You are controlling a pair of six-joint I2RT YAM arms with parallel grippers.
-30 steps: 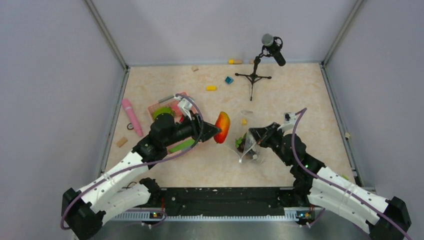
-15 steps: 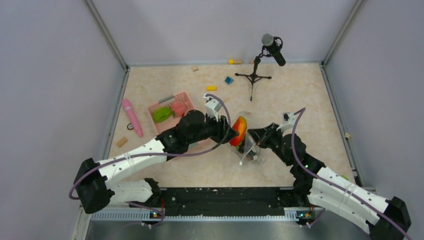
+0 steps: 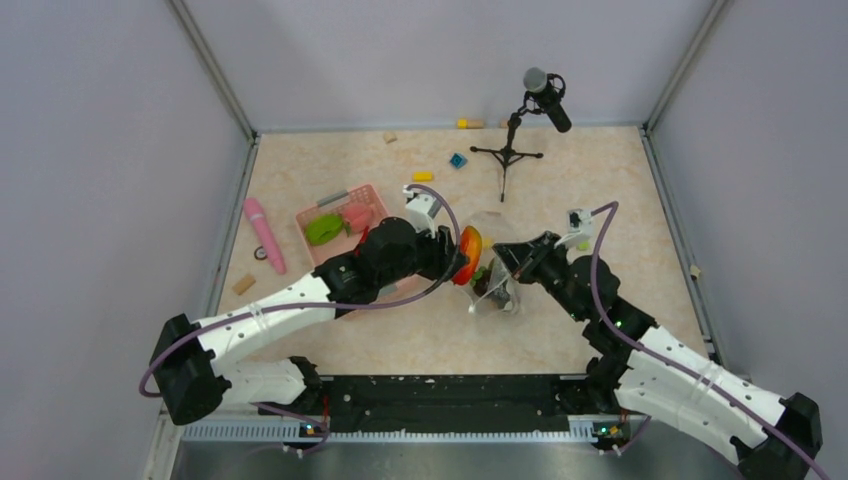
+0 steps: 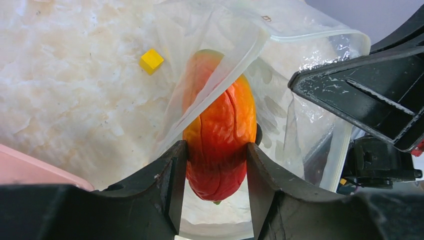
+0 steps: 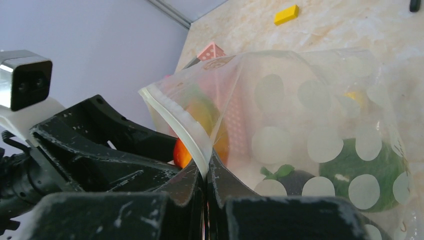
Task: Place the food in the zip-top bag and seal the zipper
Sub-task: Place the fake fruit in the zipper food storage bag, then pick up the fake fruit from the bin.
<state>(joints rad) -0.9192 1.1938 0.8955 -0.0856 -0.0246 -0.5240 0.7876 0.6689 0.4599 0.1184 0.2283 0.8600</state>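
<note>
The zip-top bag (image 3: 496,288) stands at centre frame, its mouth held up by the right gripper (image 5: 206,172), which is pinched tight on the zipper (image 5: 175,122) rim. The left gripper (image 4: 215,152), clamped on an orange-red fruit (image 4: 220,125), holds it at the opening. Film lies across the fruit's tip, so it may snag, fold the mouth shut, or tug the rim free.

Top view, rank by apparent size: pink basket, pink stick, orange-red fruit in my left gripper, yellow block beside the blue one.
1. pink basket, though the left arm covers part.
2. pink stick.
3. orange-red fruit, half hidden by left gripper and zip-top bag, so stick versus fruit is unsure.
4. yellow block, clearly smallest.
</note>
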